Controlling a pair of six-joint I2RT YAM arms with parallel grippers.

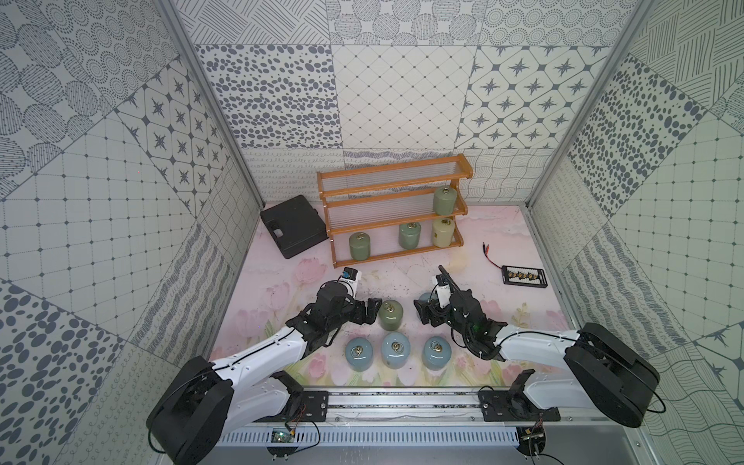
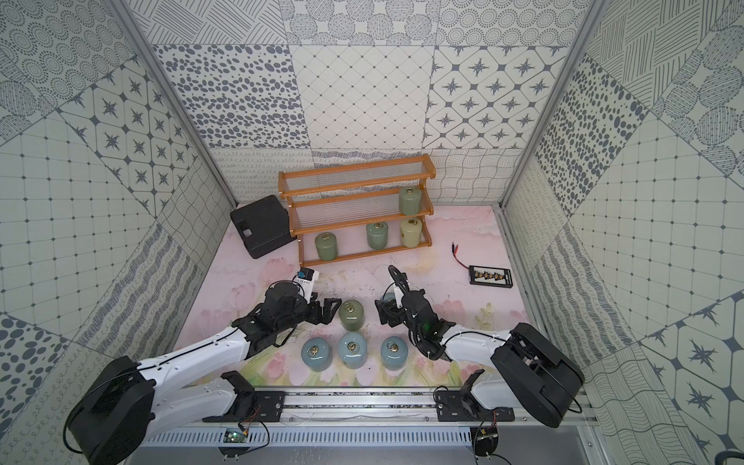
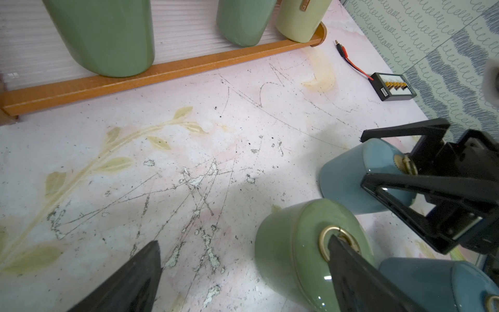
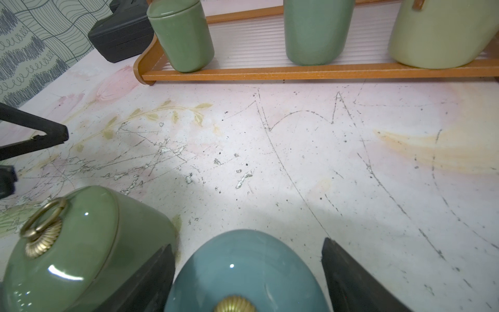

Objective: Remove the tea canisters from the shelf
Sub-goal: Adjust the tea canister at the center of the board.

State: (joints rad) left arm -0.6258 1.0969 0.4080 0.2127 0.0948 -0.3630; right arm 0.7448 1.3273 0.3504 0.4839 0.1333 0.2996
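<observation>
**Q:** Where are the tea canisters?

**A:** Four stand upright on the shelf (image 1: 396, 253). The left green canister (image 1: 359, 246), the middle green canister (image 1: 409, 235) and the yellow canister (image 1: 443, 232) are on the lowest tier. The upper green canister (image 1: 445, 200) is at the right end of the middle tier. Five more stand on the table: a row of three blue canisters (image 1: 395, 349), the table green canister (image 1: 389, 316) and the far blue canister (image 4: 243, 272).

**Q:** And the grippers?

**A:** The left gripper (image 3: 243, 240) is spread wide and empty, just beside the table green canister. The right gripper (image 4: 247, 244) straddles the far blue canister with its jaws parted. A sliver of table shows on one side, so it looks released.

**Q:** What does the next move turn on?

**A:** The shelf lies beyond both grippers, away from the robot. The left arm looks nearer the left green canister, and the right arm nearer the yellow and upper green ones.

**Q:** Anything hidden?

**A:** In both top views the right gripper covers most of the far blue canister. The wrist views cut off most of the shelf canisters' tops and show only the lowest tier.
</observation>
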